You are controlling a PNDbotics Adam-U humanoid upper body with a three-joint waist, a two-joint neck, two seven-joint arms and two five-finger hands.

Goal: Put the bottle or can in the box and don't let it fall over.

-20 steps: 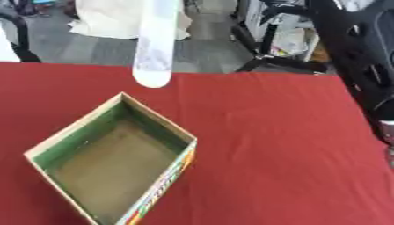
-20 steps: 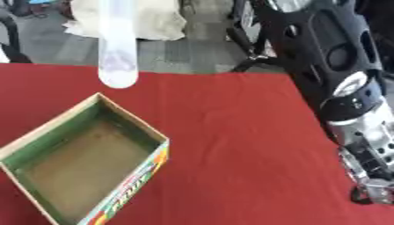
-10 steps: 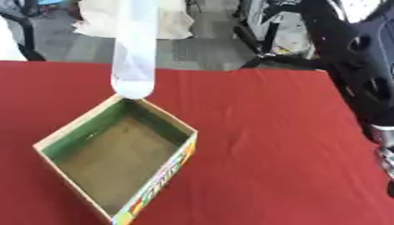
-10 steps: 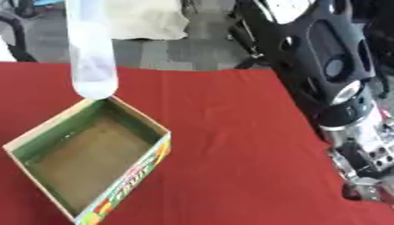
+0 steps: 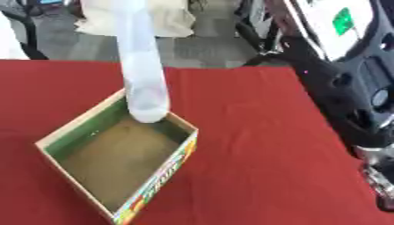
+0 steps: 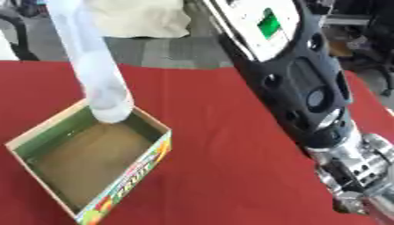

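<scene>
A clear, whitish plastic bottle (image 5: 142,79) hangs upright from beyond the top edge of the view. Whatever holds its top is hidden. Its rounded lower end sits just inside the far corner of the open cardboard box (image 5: 85,132), level with the rim. I cannot tell whether it touches the floor of the box. The box has green inner walls, a brown floor and a fruit print on its near side. My right arm (image 6: 308,88) runs down the right side. My right hand (image 6: 373,206) is out of view and the elbow shows at the lower right corner, far from the box.
The box stands on a red tablecloth (image 5: 254,154) with bare cloth to its right and front. Beyond the table's far edge lie grey floor, a pale cloth heap (image 6: 142,17) and dark chair legs.
The bottle has come down and nearer, from above the cloth behind the box to inside the box's far corner. The camera has also shifted.
</scene>
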